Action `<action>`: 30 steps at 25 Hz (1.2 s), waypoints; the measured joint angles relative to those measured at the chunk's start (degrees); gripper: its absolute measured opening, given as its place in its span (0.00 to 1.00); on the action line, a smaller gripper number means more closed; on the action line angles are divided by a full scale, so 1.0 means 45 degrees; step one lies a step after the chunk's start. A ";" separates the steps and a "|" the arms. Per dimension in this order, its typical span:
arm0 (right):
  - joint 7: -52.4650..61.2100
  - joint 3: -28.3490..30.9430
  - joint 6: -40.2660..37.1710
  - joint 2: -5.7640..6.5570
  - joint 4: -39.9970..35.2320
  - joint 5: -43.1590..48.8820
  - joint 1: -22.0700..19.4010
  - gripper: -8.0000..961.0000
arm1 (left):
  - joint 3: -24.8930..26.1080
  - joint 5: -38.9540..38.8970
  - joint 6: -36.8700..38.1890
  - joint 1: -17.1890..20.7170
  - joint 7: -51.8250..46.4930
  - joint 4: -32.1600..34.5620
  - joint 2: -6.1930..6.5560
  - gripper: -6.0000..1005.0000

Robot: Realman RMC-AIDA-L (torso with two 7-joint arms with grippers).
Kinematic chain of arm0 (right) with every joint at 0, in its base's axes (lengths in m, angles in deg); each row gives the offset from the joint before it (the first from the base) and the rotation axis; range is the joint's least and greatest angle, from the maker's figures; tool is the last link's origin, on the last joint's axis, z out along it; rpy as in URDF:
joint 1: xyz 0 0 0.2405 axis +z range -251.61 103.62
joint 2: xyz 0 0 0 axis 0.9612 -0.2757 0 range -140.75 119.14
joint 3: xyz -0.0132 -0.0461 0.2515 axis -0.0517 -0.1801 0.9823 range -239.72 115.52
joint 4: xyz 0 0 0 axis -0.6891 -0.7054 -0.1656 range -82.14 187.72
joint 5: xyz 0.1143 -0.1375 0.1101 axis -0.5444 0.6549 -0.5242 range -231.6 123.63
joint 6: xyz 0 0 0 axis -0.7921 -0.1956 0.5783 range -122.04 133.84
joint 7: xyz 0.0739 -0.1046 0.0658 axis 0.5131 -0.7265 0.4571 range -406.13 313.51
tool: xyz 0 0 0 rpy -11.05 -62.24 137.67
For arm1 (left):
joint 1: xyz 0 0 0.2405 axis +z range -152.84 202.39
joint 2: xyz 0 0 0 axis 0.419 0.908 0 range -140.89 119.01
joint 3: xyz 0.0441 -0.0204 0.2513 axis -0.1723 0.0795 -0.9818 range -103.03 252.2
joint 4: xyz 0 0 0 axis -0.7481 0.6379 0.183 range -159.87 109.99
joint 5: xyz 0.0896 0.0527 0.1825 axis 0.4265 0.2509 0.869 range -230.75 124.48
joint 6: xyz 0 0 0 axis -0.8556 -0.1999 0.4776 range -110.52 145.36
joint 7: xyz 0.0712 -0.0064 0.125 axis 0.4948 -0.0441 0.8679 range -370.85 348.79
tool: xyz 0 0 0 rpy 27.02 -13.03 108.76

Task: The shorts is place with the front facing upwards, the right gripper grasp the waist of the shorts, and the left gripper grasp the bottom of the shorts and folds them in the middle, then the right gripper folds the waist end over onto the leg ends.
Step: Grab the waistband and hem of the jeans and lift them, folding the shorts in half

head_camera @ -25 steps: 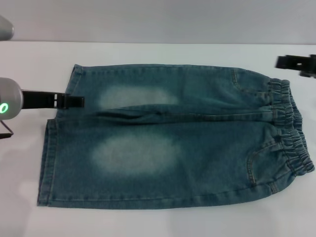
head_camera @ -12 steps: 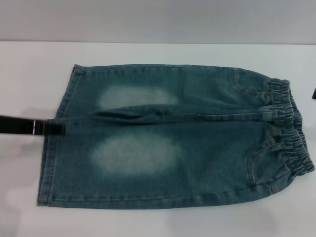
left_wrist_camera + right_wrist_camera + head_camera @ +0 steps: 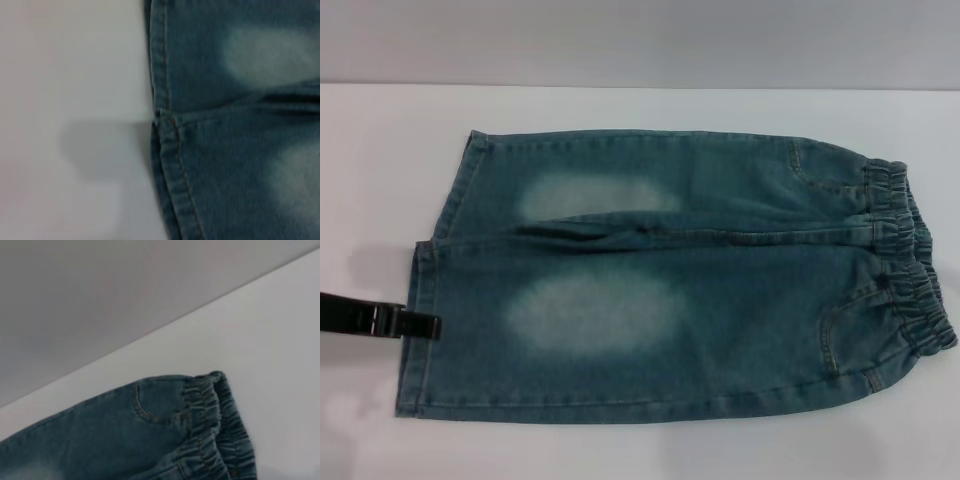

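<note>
The blue-green denim shorts [image 3: 700,290] lie flat on the white table, front up, with two pale patches. The gathered waist [image 3: 910,270] is at the right and the bottom of the shorts [image 3: 408,385], two straight hemmed leg ends, is at the left. My left gripper [image 3: 424,325] reaches in from the left as a black bar, its tip at the hem of the nearer leg. The left wrist view looks down on the hems [image 3: 167,145] where the two legs meet. In the right wrist view the waist [image 3: 210,425] and a pocket seam show. The right gripper is out of view.
The white table [image 3: 620,110] runs back to a grey wall [image 3: 640,40]. Bare tabletop surrounds the shorts on all sides, with a narrow strip along the front edge.
The left gripper has slid along the leg hems from the farther leg to the nearer one, and its silver arm has left the view. The right gripper has gone out at the right edge.
</note>
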 joint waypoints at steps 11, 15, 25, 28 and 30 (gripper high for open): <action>-0.0239 -0.0101 -0.0242 0.0021 0.0558 0.0019 0.0188 0.73 | -0.0959 0.0896 -0.0440 -0.0021 -0.0732 -0.1063 -0.0014 0.84; -0.0242 -0.0122 -0.0256 0.0038 0.0620 0.0016 0.0313 0.72 | -0.1222 0.0984 -0.0481 -0.0056 -0.0832 -0.1245 -0.0022 0.84; -0.0235 -0.0130 -0.0256 0.0066 0.0638 0.0006 0.0492 0.72 | -0.1451 0.1008 -0.0705 -0.0400 -0.0991 -0.1582 -0.0018 0.84; -0.0222 -0.0128 -0.0255 0.0079 0.0637 0.0005 0.0527 0.72 | -0.1455 0.0932 -0.0727 -0.0499 -0.0992 -0.1713 -0.0009 0.84; -0.0212 -0.0128 -0.0253 0.0082 0.0635 0.0005 0.0542 0.72 | -0.1474 0.0928 -0.0742 -0.0531 -0.0992 -0.1744 -0.0008 0.84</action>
